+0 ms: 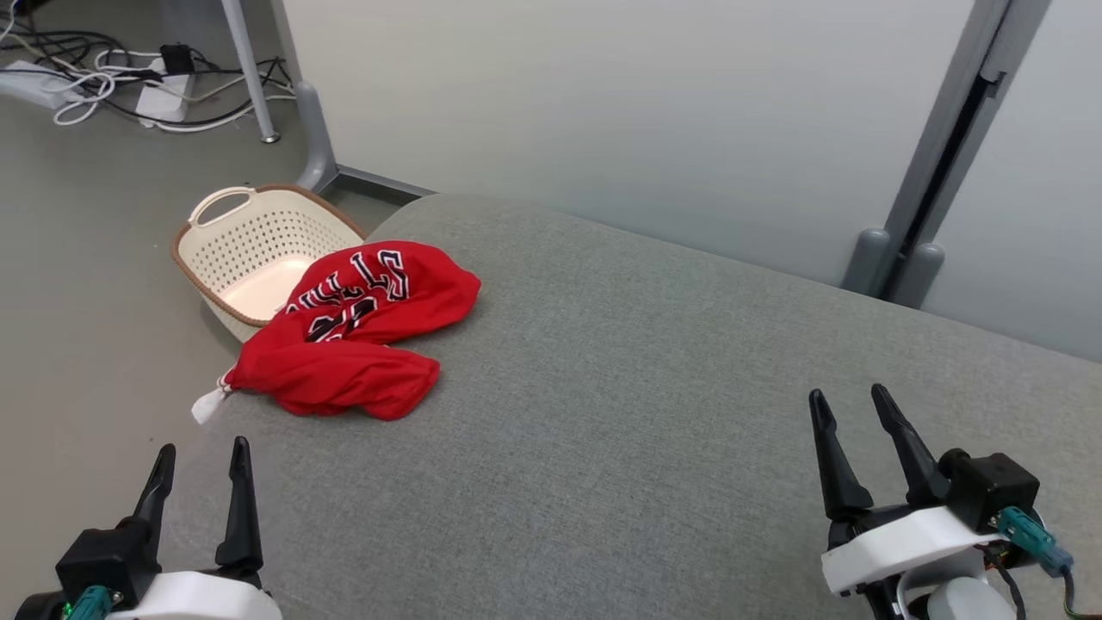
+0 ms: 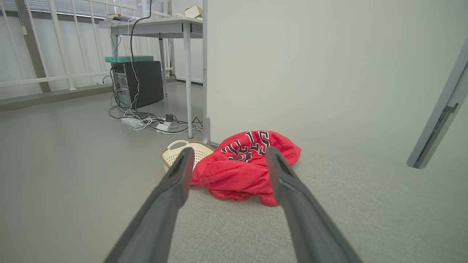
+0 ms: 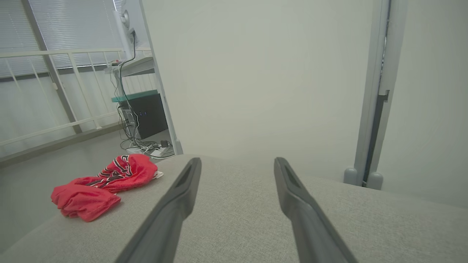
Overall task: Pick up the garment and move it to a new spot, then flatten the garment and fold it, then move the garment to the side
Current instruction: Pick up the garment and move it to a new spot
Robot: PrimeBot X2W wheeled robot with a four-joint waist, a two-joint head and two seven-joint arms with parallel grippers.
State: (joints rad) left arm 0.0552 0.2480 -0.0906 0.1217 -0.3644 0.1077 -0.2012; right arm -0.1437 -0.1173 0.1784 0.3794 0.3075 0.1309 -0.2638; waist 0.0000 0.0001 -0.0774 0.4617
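Observation:
The garment is a red jersey with black and white lettering, lying crumpled at the far left edge of the grey cushioned surface. A white tag hangs off its left end over the edge. My left gripper stands open at the lower left, short of the garment, with nothing between its fingers. In the left wrist view the garment lies straight ahead between the open fingers. My right gripper is open at the lower right, far from the garment. The right wrist view has the garment off to the left.
A cream perforated basket with a brown rim sits on the floor just behind the garment, off the surface's left edge. Cables and a power strip lie on the floor by a desk leg. A pale partition wall runs behind the surface.

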